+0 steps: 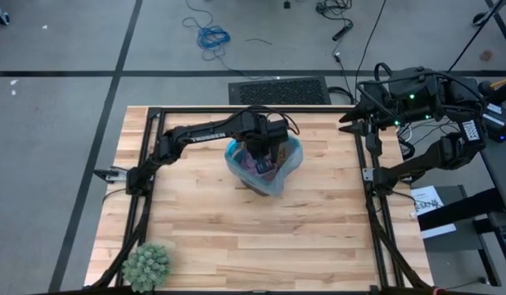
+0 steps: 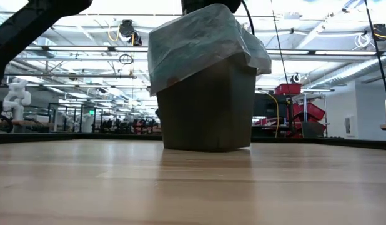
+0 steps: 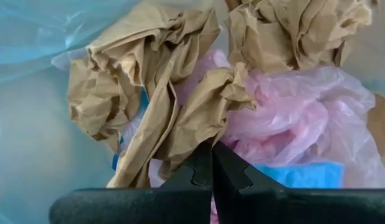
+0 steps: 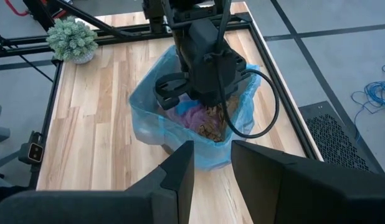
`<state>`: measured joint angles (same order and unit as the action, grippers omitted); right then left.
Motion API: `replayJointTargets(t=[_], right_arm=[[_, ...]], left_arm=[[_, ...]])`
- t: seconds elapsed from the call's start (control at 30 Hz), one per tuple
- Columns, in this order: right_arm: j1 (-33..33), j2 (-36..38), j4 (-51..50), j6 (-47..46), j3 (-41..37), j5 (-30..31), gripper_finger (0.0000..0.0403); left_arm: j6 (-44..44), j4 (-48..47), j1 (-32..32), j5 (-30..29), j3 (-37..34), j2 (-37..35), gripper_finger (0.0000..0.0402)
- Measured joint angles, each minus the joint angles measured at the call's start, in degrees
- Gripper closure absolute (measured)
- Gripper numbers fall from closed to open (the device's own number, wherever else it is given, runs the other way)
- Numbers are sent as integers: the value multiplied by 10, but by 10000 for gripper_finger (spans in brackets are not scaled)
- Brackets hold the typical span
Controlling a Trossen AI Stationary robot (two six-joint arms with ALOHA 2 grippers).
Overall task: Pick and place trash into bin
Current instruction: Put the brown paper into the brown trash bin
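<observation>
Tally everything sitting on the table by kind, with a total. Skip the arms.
Bin with blue liner: 1
Green spiky plant: 1
Total: 2
Loose scraps on the tabletop: 0; brown paper wads and pink plastic already lie inside the bin.

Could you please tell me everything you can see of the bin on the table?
The bin is a small dark wastebasket lined with a light-blue plastic bag folded out over its rim. It stands upright on the wooden table, toward its far middle. Inside lie crumpled brown paper wads and pink plastic. The left gripper, jaws shut, reaches down into it.
</observation>
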<state>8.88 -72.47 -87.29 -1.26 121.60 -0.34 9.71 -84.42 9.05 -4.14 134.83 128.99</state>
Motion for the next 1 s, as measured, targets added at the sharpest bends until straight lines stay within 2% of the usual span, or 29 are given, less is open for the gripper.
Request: replayJointTargets(t=[0.13, 0.3, 0.47, 0.6, 1.0], right_arm=[[0, 0, 0, 0, 0, 0, 303], [0, 0, 0, 1, 0, 0, 303], [0, 0, 0, 5, 0, 0, 303], [0, 0, 0, 5, 0, 0, 303], [0, 0, 0, 4, 0, 0, 303]], left_arm=[[1, 1, -7, 6, 2, -15, 401], [34, 8, -9, 69, -1, -47, 401], [54, 42, -9, 94, 0, -75, 401], [63, 71, -12, 95, 0, -77, 401], [57, 38, -15, 67, 2, -22, 401]])
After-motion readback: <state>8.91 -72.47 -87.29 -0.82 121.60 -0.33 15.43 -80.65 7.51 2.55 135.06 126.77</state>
